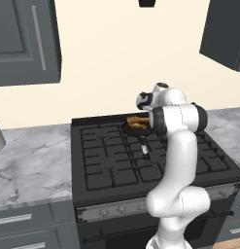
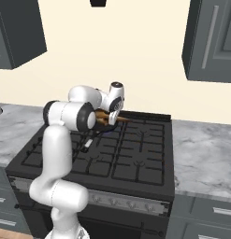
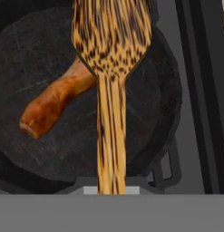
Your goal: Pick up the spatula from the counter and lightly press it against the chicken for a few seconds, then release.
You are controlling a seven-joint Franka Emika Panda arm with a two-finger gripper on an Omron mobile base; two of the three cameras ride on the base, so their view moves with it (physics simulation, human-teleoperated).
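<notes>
A wooden spatula (image 3: 111,45) runs up the middle of the hand view, its speckled blade lying over one end of a browned chicken drumstick (image 3: 54,102). The drumstick rests in a dark frying pan (image 3: 41,149) on the stove's back burner. Blade and meat overlap, but I cannot tell whether they touch. My gripper (image 2: 113,111) hangs over the pan, shut on the spatula's handle. From the left base view, the pan (image 1: 138,128) with the chicken (image 1: 136,121) sits just left of my arm's elbow, and its handle points toward the front.
The black gas stove (image 1: 107,165) has raised grates around the pan. Grey marble counter (image 1: 29,165) lies to its left and more counter (image 2: 201,149) to its right. Dark wall cabinets (image 2: 210,37) hang above.
</notes>
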